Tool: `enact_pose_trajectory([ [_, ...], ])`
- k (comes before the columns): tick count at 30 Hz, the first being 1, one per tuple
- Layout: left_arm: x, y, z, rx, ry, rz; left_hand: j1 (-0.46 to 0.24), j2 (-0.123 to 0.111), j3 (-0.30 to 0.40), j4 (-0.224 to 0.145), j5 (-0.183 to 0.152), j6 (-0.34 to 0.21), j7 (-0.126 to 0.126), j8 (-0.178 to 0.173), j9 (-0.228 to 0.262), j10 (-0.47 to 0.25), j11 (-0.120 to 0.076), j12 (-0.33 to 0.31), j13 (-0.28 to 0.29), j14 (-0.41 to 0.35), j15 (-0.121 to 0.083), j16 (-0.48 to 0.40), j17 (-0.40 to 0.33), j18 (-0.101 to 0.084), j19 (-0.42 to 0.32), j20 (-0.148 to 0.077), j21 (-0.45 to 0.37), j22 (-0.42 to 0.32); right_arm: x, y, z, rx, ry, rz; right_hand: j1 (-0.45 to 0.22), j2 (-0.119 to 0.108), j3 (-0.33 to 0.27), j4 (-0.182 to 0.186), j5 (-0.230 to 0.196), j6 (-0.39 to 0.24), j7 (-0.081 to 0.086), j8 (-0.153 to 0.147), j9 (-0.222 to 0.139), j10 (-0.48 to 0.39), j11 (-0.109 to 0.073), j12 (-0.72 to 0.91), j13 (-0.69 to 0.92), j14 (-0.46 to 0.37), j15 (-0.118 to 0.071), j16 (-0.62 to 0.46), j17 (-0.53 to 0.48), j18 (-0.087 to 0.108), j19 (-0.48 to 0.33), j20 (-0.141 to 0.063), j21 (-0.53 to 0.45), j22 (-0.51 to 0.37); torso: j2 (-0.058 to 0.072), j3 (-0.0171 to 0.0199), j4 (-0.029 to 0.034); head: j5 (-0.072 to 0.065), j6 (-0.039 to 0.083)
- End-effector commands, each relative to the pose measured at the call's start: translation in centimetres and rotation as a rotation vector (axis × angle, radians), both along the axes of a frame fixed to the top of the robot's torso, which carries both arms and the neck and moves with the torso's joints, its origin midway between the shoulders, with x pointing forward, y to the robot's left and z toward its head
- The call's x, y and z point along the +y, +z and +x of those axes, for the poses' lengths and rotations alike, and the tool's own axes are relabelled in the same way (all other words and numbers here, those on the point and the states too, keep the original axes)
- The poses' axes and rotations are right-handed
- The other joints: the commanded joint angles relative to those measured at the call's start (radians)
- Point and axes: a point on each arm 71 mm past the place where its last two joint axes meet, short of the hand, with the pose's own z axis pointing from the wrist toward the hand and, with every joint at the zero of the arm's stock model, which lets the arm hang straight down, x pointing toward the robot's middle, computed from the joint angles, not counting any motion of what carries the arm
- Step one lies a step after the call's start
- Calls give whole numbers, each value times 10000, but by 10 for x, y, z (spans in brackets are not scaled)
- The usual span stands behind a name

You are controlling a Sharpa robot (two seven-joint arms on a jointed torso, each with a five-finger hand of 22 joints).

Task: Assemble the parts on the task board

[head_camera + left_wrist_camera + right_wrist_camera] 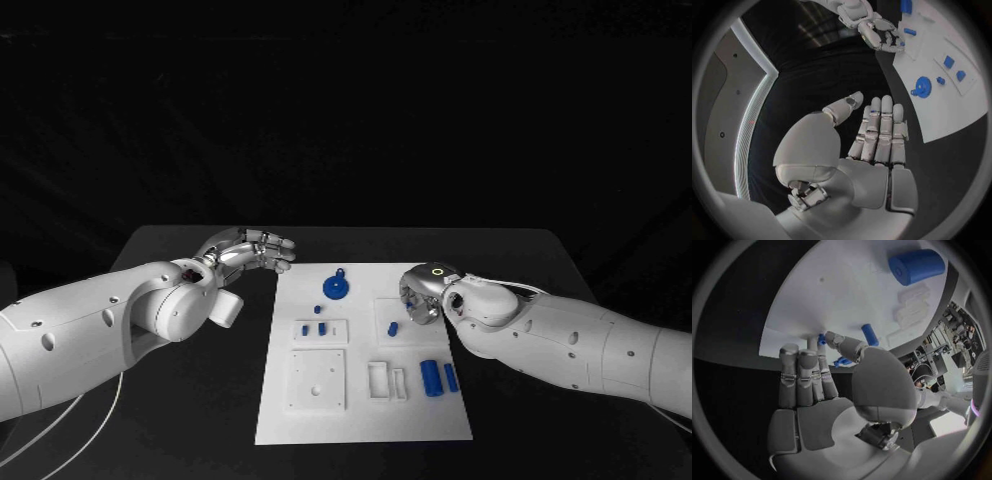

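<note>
A white task board (361, 400) lies in the middle of the black desk (173, 250), stopping short of the desk's near edge. Near the board's far edge rests a blue gear (335, 289) with a small tab; below it two small blue pegs (313, 327) stand in a raised white block, and another blue peg (392, 328) sits toward the board's right side. Closer to the near edge a blue cylinder (431, 376) and a thinner blue pin (450, 377) lie side by side, next to white slotted blocks. The left robot hand (248, 250) hovers over bare desk just off the board's far left corner, fingers straight and close together, holding nothing. The right robot hand (421, 296) is over the board's right edge, fingers stretched toward the surface; a small blue piece (842, 361) shows just by its thumb, but whether it is pinched there I cannot tell, since the wrist hides the fingertips from above.
</note>
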Motion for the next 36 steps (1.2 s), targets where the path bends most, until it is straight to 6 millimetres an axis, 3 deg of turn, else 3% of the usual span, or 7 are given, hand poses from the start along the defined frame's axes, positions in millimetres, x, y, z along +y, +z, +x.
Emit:
enact_pose_trajectory([
  [1,-1,1,0,-31,-61,-115,-54,25,-58,21,21,-64,16,42,-15,-48,3,-31,3,58,-9,-58,12,-30,-29,0,-43,12,3,-6,-4,263,97,84,-52,129,60,55,-43,101,-28,68,24,114,-28,29,19,-5,-52,60,-3,672,29,24,-2,153,-2,-5,9,-14,-5],
  [14,-1,1,0,41,-139,-112,-43,36,-64,22,13,-127,38,29,-27,-42,-1,-31,16,134,-34,-82,102,-20,20,-18,-42,38,6,-2,-5,-319,-36,-69,64,400,265,-207,-19,491,-213,295,223,527,-195,202,198,40,-212,119,-20,672,56,-23,94,206,-6,-19,1,31,-26],
  [27,2,0,2,13,-59,-90,-54,33,-73,27,11,-137,42,33,-27,-40,-2,-31,21,159,-43,-93,137,-19,39,-26,-42,47,4,3,-6,-828,66,181,145,367,438,-351,-25,701,-301,368,310,709,-270,246,288,123,-286,146,-40,672,129,-66,172,202,-9,-20,0,64,-4],
  [36,2,0,2,14,-43,-84,-67,41,-78,37,13,-149,46,32,-29,-39,-2,-31,23,171,-48,-103,159,-19,52,-30,-43,53,-3,20,-5,-1026,-85,867,126,317,496,-309,-27,755,-321,382,334,768,-291,255,316,167,-307,155,-47,672,172,-84,198,196,-14,-24,4,103,8],
])
